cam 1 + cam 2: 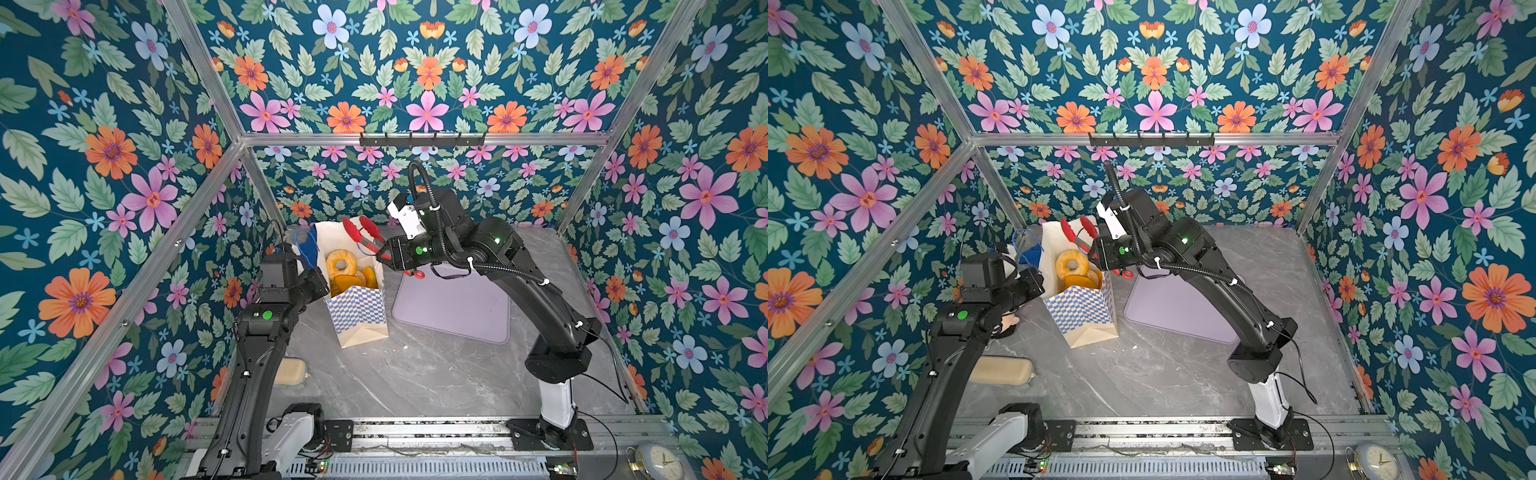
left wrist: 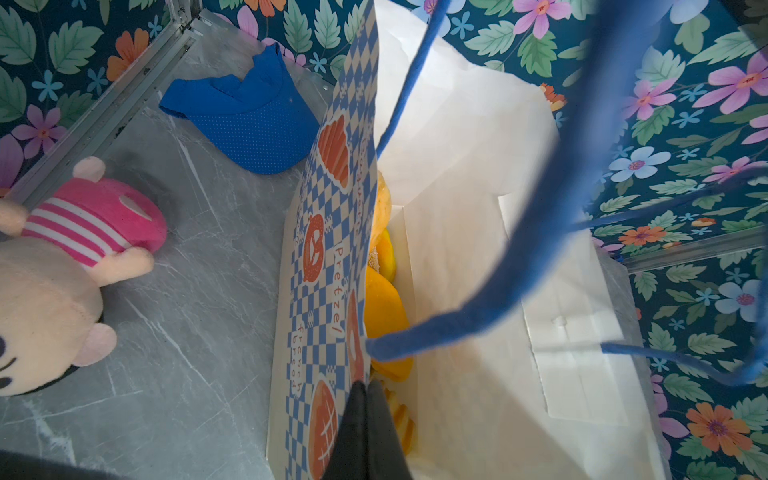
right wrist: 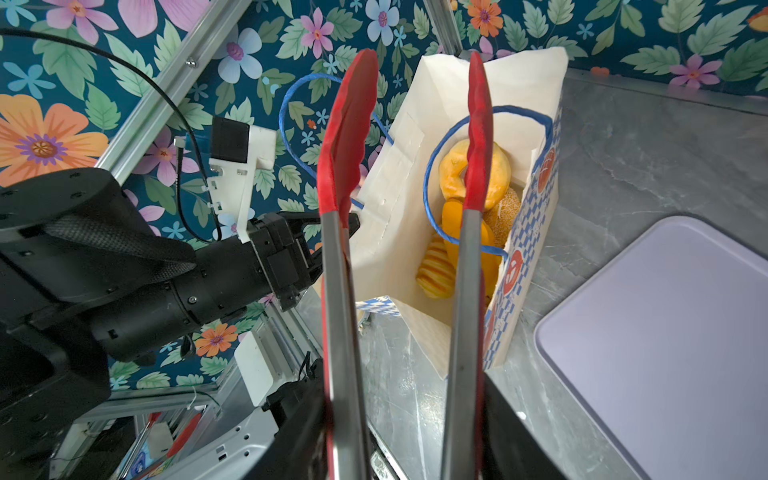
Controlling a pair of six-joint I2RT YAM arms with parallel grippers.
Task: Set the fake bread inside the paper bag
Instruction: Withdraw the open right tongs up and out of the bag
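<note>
The fake bread [image 1: 341, 262] lies inside the paper bag [image 1: 357, 316], at 9 o'clock of the lilac tray [image 1: 453, 316], so filling seems nearly done: the left gripper [image 2: 365, 388] pinches the bag's wall, the right gripper [image 1: 385, 254] clamps empty, spread tongs [image 3: 345, 166], which should next lift clear.

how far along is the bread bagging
Done: fake bread sits in the paper bag; none on the tray. In hand: left gripper pinches the bag wall, right gripper holds empty tongs above it. Left: maybe nothing; the pale oblong by the left arm is unclear.
</note>
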